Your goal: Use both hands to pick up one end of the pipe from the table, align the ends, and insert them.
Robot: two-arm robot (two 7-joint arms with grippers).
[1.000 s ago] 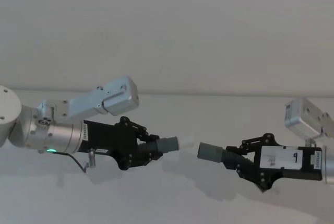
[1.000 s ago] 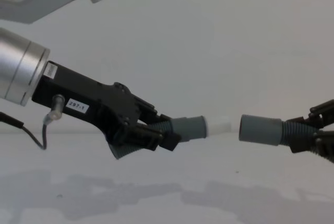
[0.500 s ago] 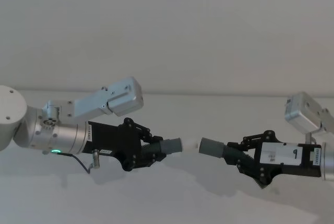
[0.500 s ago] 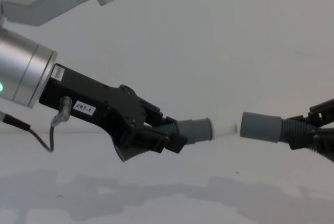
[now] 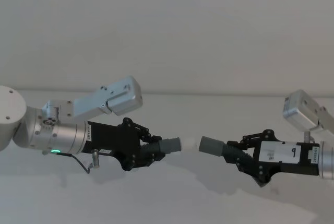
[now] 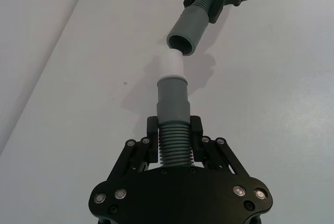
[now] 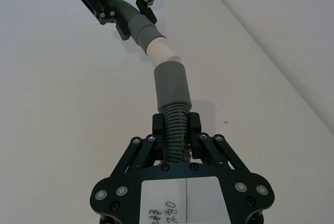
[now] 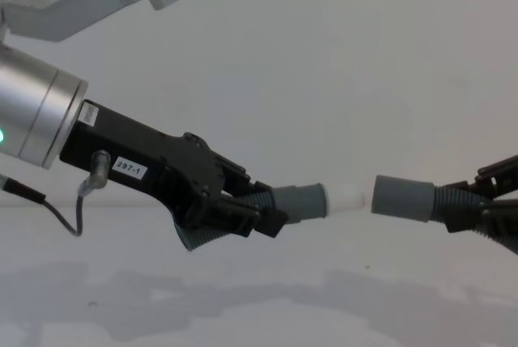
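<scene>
Over on the left, the left gripper (image 8: 243,211) hangs above the table (image 8: 340,315), its silver wrist showing a green light and a small "297-1" label (image 8: 129,170) on the black body. Its fingers (image 6: 151,138) are pinched on the ribbed body of the left hose piece (image 6: 174,143), right behind the smooth grey cuff (image 8: 299,201). Out of that cuff pokes the short white tip (image 8: 346,198), aimed across at the other arm.

Moving to the middle: the white tip sits right at the mouth of the opposite cuff (image 8: 402,197). From the chest view the tip looks to be touching the rim or just short of it; the left wrist view shows the tip (image 6: 170,63) just at the open bore of that cuff (image 6: 186,32), slightly off its axis. It has not yet entered. The bore itself is hollow and dark, with nothing seen inside it.

On the right, the right gripper (image 5: 241,157) is also held clear of the table, its fingers (image 7: 159,125) clamped on the ribs of the right hose piece (image 7: 176,130), just behind its smooth cuff (image 7: 171,85). A white label (image 5: 282,153) sits on its black body. Both hose pieces are up in the air, facing each other nearly end to end, with their shadows on the white table below.
</scene>
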